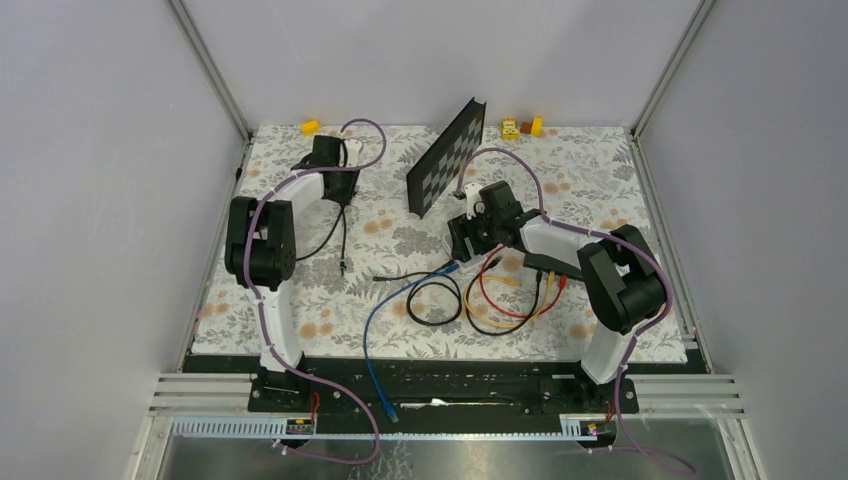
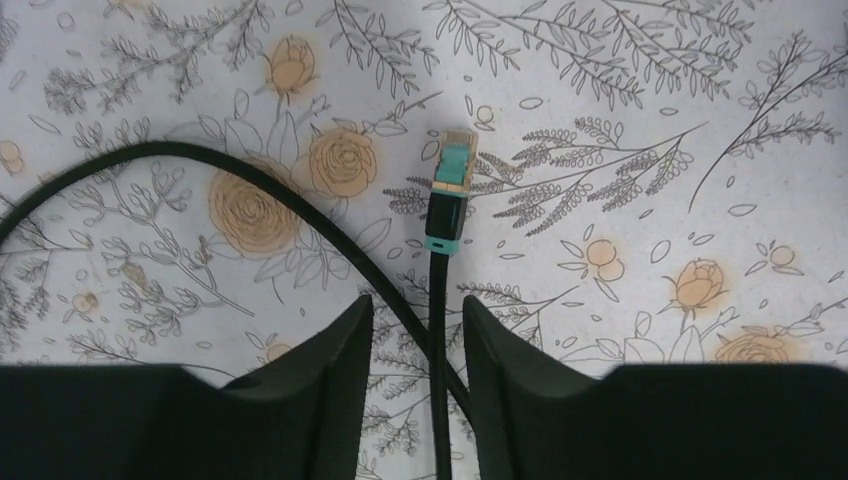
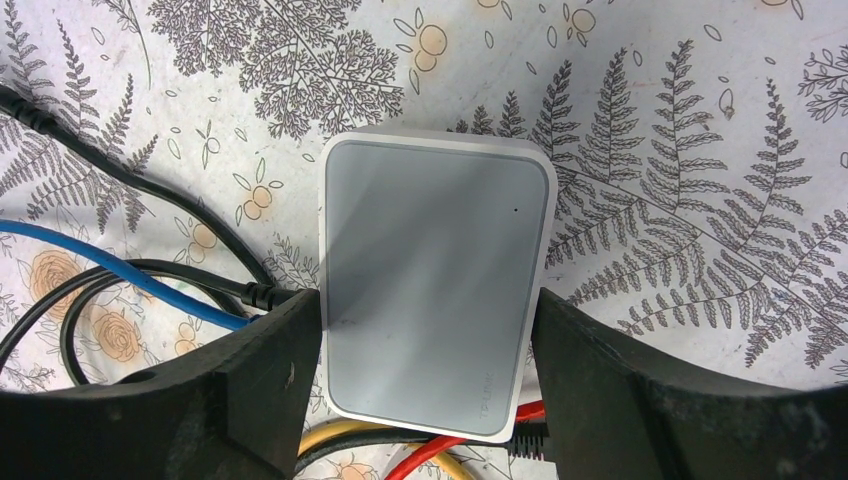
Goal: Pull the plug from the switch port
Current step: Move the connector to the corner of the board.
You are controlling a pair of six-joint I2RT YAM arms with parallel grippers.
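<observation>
The switch point(image 3: 430, 290) is a flat box with a white rim, a top that looks grey and faint TP-LINK lettering. It lies on the floral mat. My right gripper point(image 3: 425, 300) straddles it, one finger pressed against each long side. In the top view the gripper point(image 1: 470, 235) covers the switch. Red point(image 3: 450, 450), yellow point(image 3: 340, 435) and black cables pass by its near edge, where a black ribbed plug boot point(image 3: 530, 440) shows. My left gripper point(image 2: 417, 300) is open at the far left point(image 1: 343, 195). A thin black cable point(image 2: 437, 330) runs between its fingers to a loose teal-booted plug point(image 2: 448, 195) on the mat.
A black checkered board point(image 1: 445, 160) leans at the back centre. Small yellow and orange blocks point(image 1: 311, 127) point(image 1: 520, 127) sit along the back edge. Blue point(image 1: 375, 330), black point(image 1: 435, 300), red point(image 1: 495, 300) and yellow point(image 1: 530, 310) cables loop across the mat in front of the switch.
</observation>
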